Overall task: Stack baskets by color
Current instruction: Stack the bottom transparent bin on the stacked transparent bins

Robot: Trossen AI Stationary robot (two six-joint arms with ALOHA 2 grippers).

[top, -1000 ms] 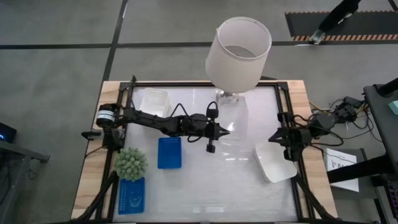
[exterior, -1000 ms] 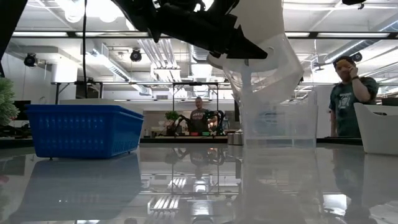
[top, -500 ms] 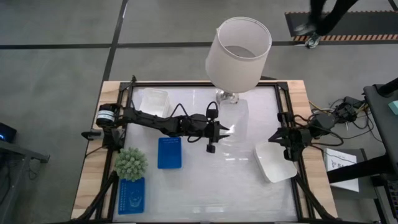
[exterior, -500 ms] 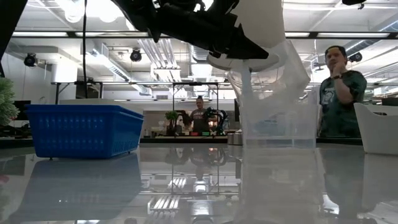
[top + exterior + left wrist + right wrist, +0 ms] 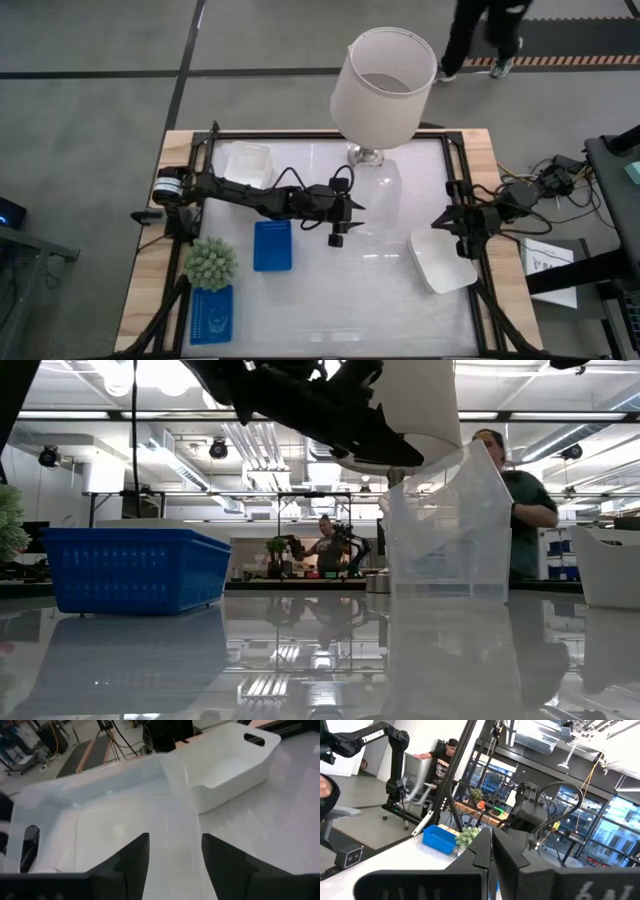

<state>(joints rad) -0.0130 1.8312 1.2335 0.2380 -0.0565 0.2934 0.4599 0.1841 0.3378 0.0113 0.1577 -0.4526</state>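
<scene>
A clear basket (image 5: pixel 378 195) sits at the table's middle, under the lamp. In the low view its upper clear shell (image 5: pixel 445 490) rests tilted in a lower clear one (image 5: pixel 445 565). My left gripper (image 5: pixel 175 837) is open at this basket's near wall, one finger on each side. A blue basket (image 5: pixel 272 245) lies left of centre, another blue one (image 5: pixel 211 315) at the near left. A white basket (image 5: pixel 442 262) lies at the right and a pale one (image 5: pixel 250 162) at the far left. My right gripper (image 5: pixel 462 228) waits shut at the right edge. My left gripper has its fingers (image 5: pixel 135 857) on either side of the clear basket's wall (image 5: pixel 180 840), coming level from the table's left. Whether either finger touches the wall, I cannot tell.
A tall white lamp (image 5: pixel 384 72) stands at the far middle, its shade over the clear basket. A spiky green plant (image 5: pixel 211 262) stands at the near left, by the blue baskets. The near middle of the table is bare. A person (image 5: pixel 515 500) moves about behind the table.
My left gripper has opened and let go of the upper clear basket without shifting place. That basket, held tilted above the lower clear one before, has dropped into it and rests there.
</scene>
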